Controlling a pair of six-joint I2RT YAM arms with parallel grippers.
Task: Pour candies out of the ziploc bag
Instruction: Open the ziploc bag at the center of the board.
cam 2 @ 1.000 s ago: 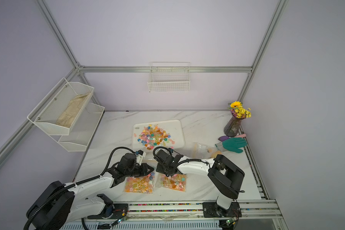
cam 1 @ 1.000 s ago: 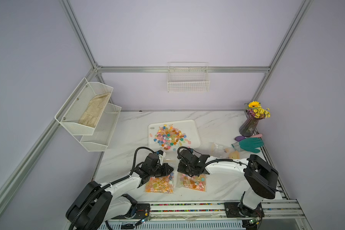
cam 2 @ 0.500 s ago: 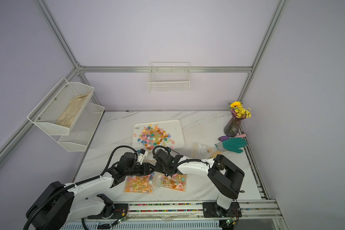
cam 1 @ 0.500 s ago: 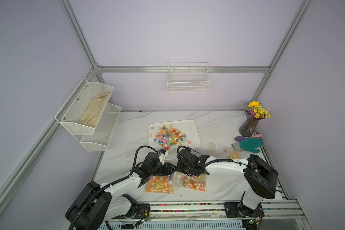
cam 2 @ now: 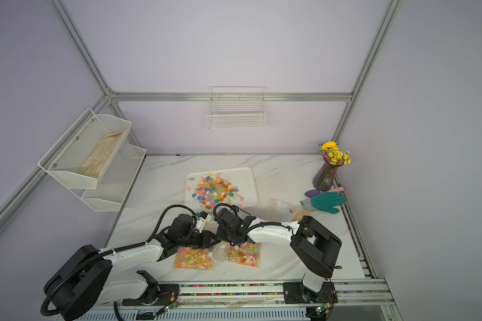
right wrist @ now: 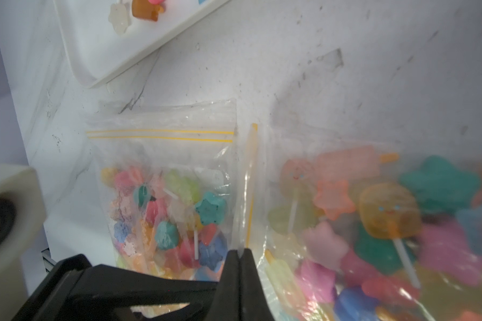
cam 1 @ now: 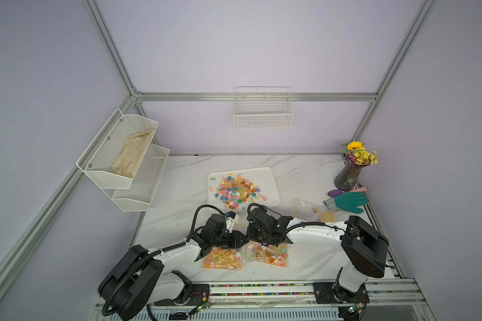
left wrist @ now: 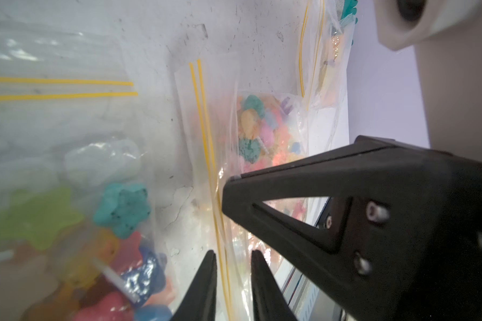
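Marble table (cam 1: 304, 172): right hand (right wrist: 241, 255) pinches clear ziploc bag (cam 1: 270, 255) of candies (right wrist: 390, 211), left hand (left wrist: 231, 278) ajar.

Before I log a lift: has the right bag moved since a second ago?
No. The right bag lies where it was, its gap to the tray unchanged.

Far table (cam 1: 304, 166) behind tray (cam 1: 273, 180): open passage. Left strip bare; wall shelves (cam 1: 134, 194) jut alongside. Right edge cluttered: vase (cam 1: 347, 178), glove (cam 1: 349, 201), slack bags (cam 1: 306, 208). Near centre blocked: left bag (cam 1: 221, 258), right bag (cam 1: 270, 254), left arm (cam 1: 176, 254) and right arm (cam 1: 315, 236) low over them.
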